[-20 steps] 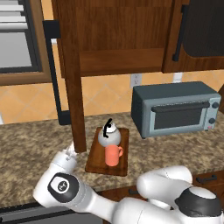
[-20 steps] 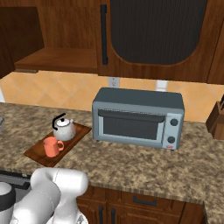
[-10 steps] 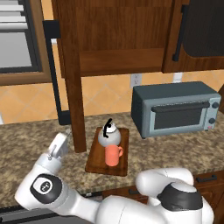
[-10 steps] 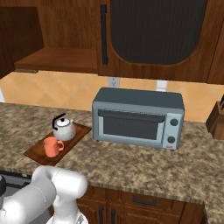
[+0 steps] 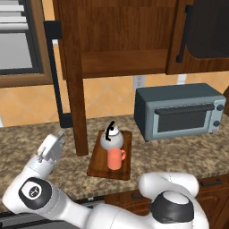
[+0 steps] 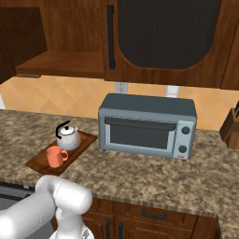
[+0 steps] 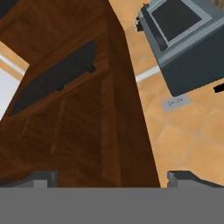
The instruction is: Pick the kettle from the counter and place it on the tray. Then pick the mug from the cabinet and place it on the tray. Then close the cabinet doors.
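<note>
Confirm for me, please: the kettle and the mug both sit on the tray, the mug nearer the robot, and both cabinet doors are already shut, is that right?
Not quite. The kettle and the mug do sit on the tray, the mug nearer the robot, but only the right door is shut. The left door stands open, edge-on in the left base view, with the bare shelf exposed in the right base view.

Left base view: open cabinet door [image 5: 74,85] ran off the top edge; its lower end hid part of the counter [image 5: 27,138]. Mug [image 5: 115,159] covered the kettle's [image 5: 111,137] lower front. Hand view: fingers [image 7: 41,179] cut by the bottom band, only tips visible. Toaster oven [image 7: 186,39] cropped at the right edge.
</note>
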Controlling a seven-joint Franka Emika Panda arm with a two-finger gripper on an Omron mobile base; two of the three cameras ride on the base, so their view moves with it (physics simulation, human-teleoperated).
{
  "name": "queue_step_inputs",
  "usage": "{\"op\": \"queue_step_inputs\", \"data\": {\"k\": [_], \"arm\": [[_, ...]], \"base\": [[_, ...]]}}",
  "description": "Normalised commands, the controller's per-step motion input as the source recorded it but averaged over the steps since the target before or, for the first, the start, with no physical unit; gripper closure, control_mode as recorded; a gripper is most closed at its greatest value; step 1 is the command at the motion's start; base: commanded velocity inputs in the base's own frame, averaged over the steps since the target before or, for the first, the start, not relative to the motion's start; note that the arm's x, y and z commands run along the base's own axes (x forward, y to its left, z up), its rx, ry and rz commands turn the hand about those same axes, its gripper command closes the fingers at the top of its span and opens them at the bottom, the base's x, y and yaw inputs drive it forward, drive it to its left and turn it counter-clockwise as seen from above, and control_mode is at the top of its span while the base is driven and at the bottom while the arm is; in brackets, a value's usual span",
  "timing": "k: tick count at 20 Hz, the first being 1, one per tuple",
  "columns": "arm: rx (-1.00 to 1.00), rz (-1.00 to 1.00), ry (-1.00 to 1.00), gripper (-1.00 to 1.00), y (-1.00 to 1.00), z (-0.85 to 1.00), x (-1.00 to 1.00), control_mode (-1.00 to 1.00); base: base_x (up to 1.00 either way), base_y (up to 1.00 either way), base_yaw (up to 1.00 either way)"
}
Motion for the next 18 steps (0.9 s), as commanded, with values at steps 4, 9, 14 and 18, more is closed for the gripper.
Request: {"op": "queue_step_inputs", "data": {"k": [4, 9, 14, 18], "arm": [[0.0, -0.06, 0.0, -1.0, 0.0, 0.58, -0.13, -1.0], [0.0, -0.03, 0.0, -1.0, 0.0, 0.7, -0.13, -1.0], [0.0, -0.04, 0.0, -1.0, 0.0, 0.63, -0.14, -1.0], [0.0, -0.06, 0.0, -1.0, -0.02, 0.55, -0.16, -1.0]], "base": [[0.0, 0.0, 0.0], [0.0, 0.0, 0.0], [0.0, 0.0, 0.0], [0.0, 0.0, 0.0]]}}
